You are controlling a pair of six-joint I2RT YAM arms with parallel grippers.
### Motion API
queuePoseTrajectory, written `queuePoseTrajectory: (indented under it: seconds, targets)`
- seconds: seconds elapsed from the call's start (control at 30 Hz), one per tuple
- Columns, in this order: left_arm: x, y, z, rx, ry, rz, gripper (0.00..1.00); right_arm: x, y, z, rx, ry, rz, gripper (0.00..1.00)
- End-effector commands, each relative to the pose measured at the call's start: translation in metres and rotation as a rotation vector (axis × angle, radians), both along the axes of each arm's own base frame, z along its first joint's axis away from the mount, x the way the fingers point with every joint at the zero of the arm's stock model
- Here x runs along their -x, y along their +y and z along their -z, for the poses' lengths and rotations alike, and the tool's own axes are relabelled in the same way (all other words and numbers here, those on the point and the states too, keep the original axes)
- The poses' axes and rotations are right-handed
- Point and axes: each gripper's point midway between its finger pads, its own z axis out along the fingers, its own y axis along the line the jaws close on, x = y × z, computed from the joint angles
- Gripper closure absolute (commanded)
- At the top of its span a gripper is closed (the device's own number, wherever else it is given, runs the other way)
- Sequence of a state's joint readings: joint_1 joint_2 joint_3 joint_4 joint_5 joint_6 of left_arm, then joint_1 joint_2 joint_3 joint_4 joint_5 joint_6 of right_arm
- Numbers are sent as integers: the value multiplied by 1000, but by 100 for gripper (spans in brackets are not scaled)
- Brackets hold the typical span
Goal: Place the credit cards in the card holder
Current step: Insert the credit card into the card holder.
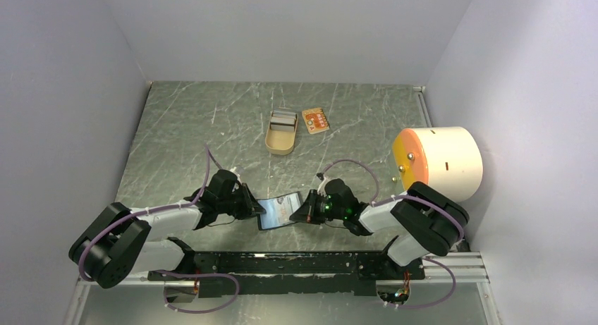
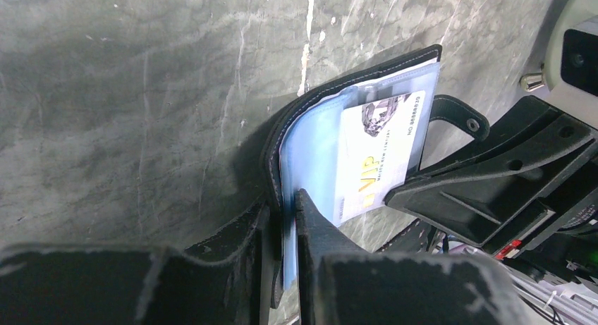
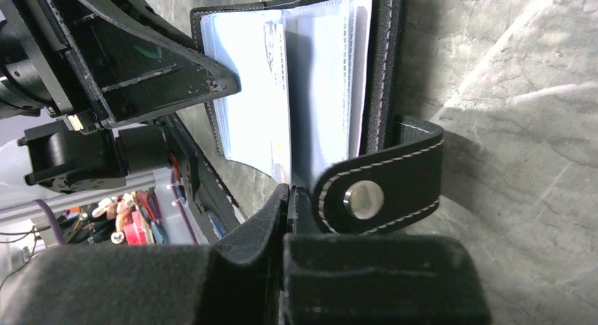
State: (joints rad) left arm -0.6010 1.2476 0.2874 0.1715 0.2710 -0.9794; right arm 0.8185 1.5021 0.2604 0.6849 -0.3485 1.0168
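The black card holder [image 1: 280, 210] is held open between both arms just in front of their bases, its blue sleeves [image 2: 310, 149] fanned out. My left gripper [image 2: 288, 201] is shut on its left cover and sleeves. A pale credit card [image 2: 377, 152] printed "VIP" sits partly in a sleeve. My right gripper [image 3: 289, 192] is shut on that card's lower edge, beside the snap tab [image 3: 377, 191]. The tan-orange credit card [image 1: 315, 120] lies flat at the far middle of the table.
A tan oblong tin [image 1: 281, 132] lies beside the orange card. A big white cylinder with an orange face [image 1: 437, 163] stands against the right wall, close to the right arm. Grey walls enclose the marbled table [image 1: 176, 142].
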Motion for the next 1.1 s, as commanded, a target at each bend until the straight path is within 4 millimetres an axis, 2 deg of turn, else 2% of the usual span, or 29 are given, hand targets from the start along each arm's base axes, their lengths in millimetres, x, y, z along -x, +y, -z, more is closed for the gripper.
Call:
queuePoseTrajectory:
  seconds: [0.0, 0.5, 1.07]
  targets:
    - [-3, 4, 3, -29, -12, 1, 80, 7, 2, 8, 22, 42, -25, 100]
    - [-4, 2, 0, -23, -15, 2, 80, 8, -12, 16, 36, 82, 68, 100]
    - [-3, 1, -1, -8, -13, 0, 80, 5, -13, 16, 53, 60, 102, 100]
